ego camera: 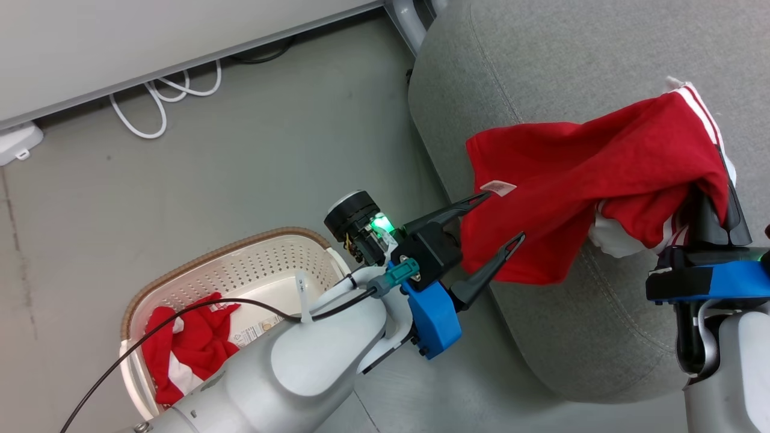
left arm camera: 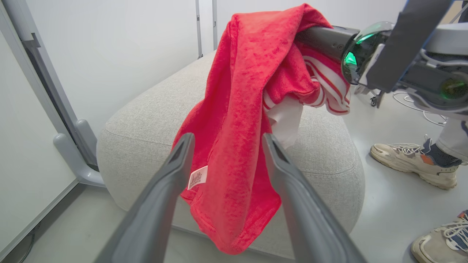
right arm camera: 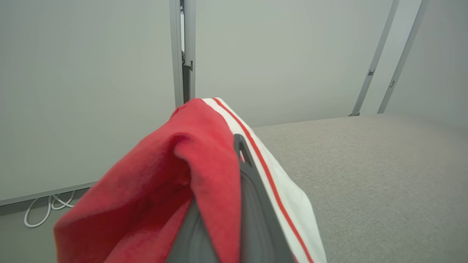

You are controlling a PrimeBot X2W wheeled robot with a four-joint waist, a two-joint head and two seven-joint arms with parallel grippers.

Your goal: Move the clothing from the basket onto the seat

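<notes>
A red garment (ego camera: 577, 180) with white stripes hangs in the air over the grey seat (ego camera: 571, 60), draped across my right gripper (ego camera: 719, 198), which is shut on it. My left gripper (ego camera: 502, 216) is open, its two fingers on either side of the garment's lower hem near a white tag. In the left wrist view the garment (left arm camera: 241, 109) dangles in front of the seat (left arm camera: 146, 120) between the open fingers (left arm camera: 182, 153). More red and white clothing (ego camera: 192, 346) lies in the cream basket (ego camera: 228, 246) on the floor at lower left. The right wrist view has the garment (right arm camera: 164, 175) over one finger (right arm camera: 248, 190).
White cables (ego camera: 162, 102) and a white power strip (ego camera: 18, 144) lie on the floor by the wall. A person's shoes (left arm camera: 413, 164) stand on the floor beside the seat. A grey stand leg (left arm camera: 76, 146) sits behind the seat.
</notes>
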